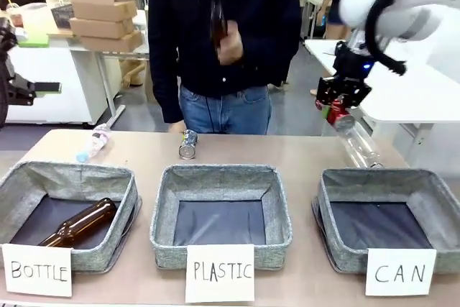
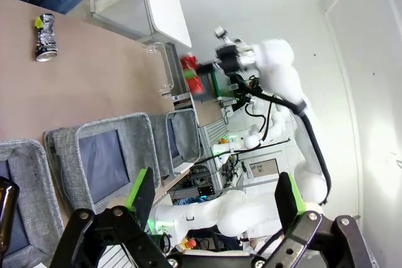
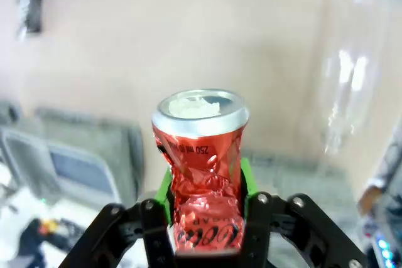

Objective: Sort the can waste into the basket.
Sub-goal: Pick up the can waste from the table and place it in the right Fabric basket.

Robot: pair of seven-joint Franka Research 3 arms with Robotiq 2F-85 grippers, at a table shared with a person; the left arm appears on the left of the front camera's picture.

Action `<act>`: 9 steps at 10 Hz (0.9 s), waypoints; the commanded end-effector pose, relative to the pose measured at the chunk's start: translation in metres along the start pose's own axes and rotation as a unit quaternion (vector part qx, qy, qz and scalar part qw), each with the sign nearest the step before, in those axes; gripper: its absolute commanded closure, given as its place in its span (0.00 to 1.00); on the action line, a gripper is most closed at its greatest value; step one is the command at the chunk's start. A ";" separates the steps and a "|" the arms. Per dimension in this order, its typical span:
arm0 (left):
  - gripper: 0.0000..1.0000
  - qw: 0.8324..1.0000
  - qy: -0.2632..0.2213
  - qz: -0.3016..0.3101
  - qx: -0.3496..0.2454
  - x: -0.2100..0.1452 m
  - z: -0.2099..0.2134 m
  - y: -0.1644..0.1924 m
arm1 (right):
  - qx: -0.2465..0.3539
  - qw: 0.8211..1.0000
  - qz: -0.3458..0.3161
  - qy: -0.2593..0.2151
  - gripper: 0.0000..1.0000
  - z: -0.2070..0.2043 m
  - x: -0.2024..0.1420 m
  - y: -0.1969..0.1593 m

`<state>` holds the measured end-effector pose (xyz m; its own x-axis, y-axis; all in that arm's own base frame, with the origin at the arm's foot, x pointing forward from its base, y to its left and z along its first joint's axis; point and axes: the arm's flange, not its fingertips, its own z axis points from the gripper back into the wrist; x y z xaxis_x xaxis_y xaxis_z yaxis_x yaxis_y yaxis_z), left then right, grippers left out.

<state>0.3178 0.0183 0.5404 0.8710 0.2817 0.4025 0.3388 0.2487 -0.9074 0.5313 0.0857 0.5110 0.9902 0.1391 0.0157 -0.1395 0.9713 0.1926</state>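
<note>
I've got the red can (image 3: 201, 155) clamped between the green pads of my right gripper (image 3: 205, 183), jaws narrowed onto its crumpled middle and its silver top pointing away from the wrist. From the front I see that gripper (image 1: 343, 98) raised off the table (image 1: 144, 152), above and behind the far left corner of the CAN basket (image 1: 381, 177), so I judge this as the carry step for the first can, with the drop not yet made. The basket looks bare inside. A clear bottle (image 1: 358, 145) lies on the table just behind the basket, beneath my gripper, and I want to stay above it. Next I need to bring the can toward my side until it hangs over the dark bottom of the basket, come down a little, then open the jaws and let it fall inside the walls. My left gripper (image 2: 213, 192) is spread wide and holds nothing. The silver can (image 1: 188, 144) sits on the far side of the table, behind the middle basket and well apart from the CAN basket, and it will need fetching after this one
</note>
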 end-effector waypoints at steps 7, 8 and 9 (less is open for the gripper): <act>0.00 1.000 -0.004 -0.007 -0.013 0.000 -0.001 0.000 | 0.093 0.992 0.045 -0.069 1.00 -0.004 -0.203 -0.078; 0.00 1.000 -0.004 -0.007 -0.013 0.000 -0.001 0.000 | 0.096 0.992 0.046 -0.067 1.00 -0.006 -0.203 -0.082; 0.00 1.000 -0.004 -0.007 -0.013 0.000 -0.001 0.000 | 0.101 0.992 0.044 -0.068 1.00 -0.005 -0.201 -0.086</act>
<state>0.3180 0.0183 0.5404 0.8711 0.2817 0.4023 0.3383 0.2497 -0.9073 0.3359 -0.0238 0.4843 0.9774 0.1611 0.1369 -0.2004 0.9123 0.3571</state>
